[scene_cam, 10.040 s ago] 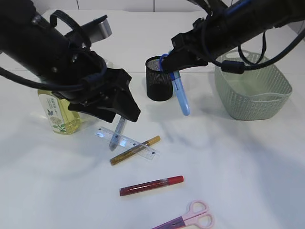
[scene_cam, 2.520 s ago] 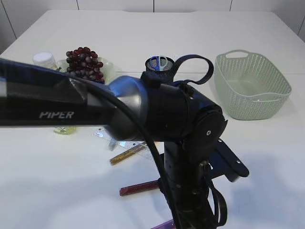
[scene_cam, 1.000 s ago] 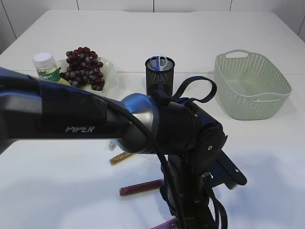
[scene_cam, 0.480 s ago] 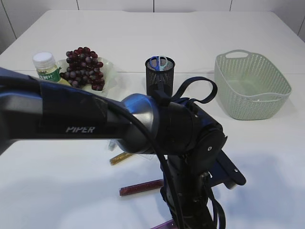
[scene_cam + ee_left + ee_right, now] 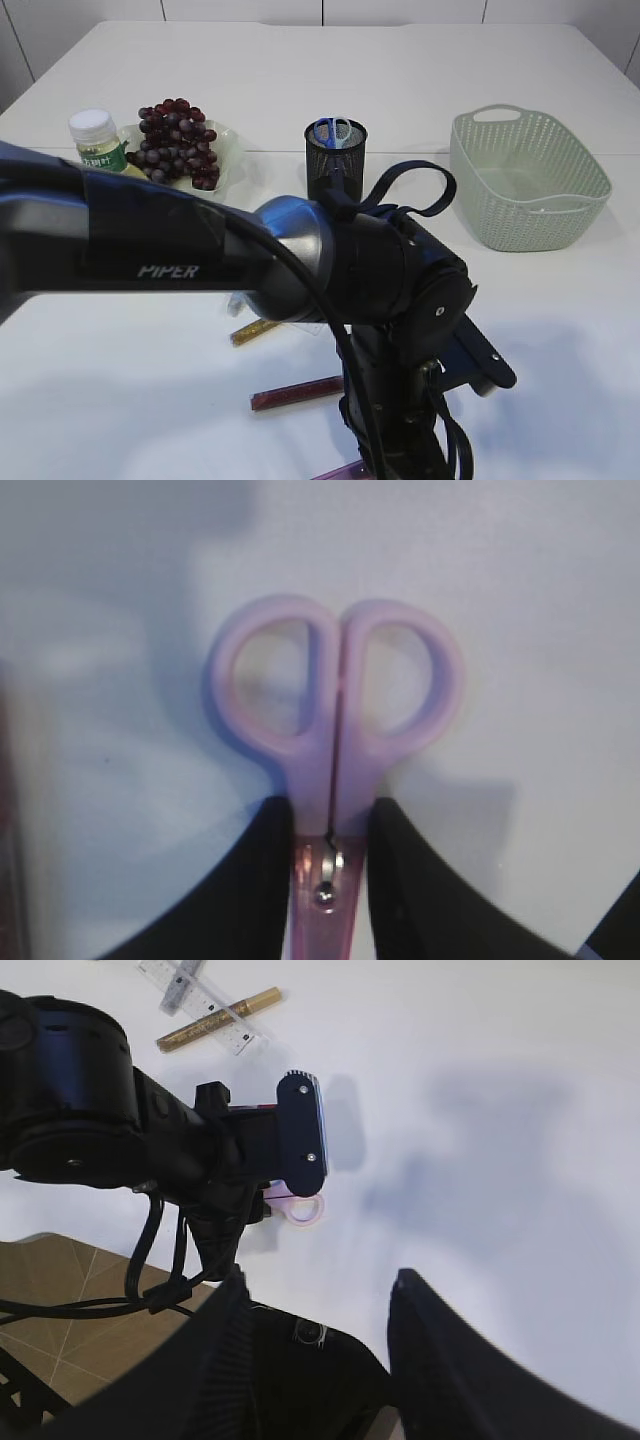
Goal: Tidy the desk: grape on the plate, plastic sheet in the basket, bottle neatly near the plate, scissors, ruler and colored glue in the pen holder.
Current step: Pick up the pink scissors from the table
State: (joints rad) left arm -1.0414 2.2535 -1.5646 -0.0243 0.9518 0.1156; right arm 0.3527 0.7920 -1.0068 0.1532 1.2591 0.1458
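Pink scissors (image 5: 320, 770) lie on the white table at its front edge; a bit of them shows in the exterior view (image 5: 335, 470) and one ring in the right wrist view (image 5: 303, 1210). My left gripper (image 5: 332, 815) is shut on them at the pivot, a finger on each side. My right gripper (image 5: 320, 1280) is open and empty, high above the table. The black pen holder (image 5: 335, 160) holds blue scissors (image 5: 330, 130). The grapes (image 5: 175, 150) lie on the plate (image 5: 228, 135), with the bottle (image 5: 100, 140) beside it. The ruler (image 5: 195, 1000) crosses the gold glue (image 5: 215, 1020). The red glue (image 5: 295, 392) lies nearer the front.
The green basket (image 5: 525, 180) stands at the back right. My left arm (image 5: 370, 290) fills the middle of the exterior view and hides the ruler there. The table's front edge and the floor (image 5: 60, 1310) show in the right wrist view.
Since ten seconds ago the blue scissors went into the pen holder and my left arm came to the front, over the pink scissors. In the last second it has barely moved.
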